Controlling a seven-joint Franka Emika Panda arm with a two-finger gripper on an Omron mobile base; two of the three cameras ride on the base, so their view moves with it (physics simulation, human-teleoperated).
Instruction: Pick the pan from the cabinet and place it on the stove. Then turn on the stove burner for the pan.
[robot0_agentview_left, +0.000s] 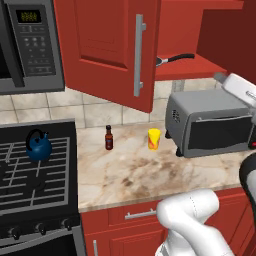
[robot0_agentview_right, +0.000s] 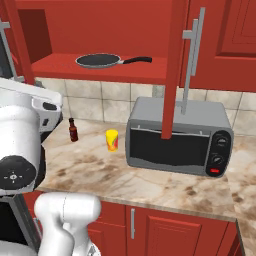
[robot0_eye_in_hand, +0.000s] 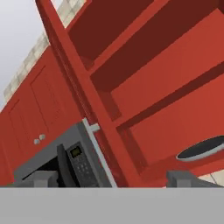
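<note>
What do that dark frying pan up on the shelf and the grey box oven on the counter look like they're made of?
The shallow dark grey frying pan looks like matte coated metal: a pale thin rim rings a dull dark inside, and its slim black handle could be plastic. The boxy grey toaster oven looks like brushed or painted metal, evenly grey, with a dark, glass-like door. Everything is rendered, so these are guesses.

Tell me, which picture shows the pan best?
The right base view: the whole pan lies on the cabinet shelf, handle included. The left base view shows mostly its handle; the hand view catches just part of its rim.
</note>
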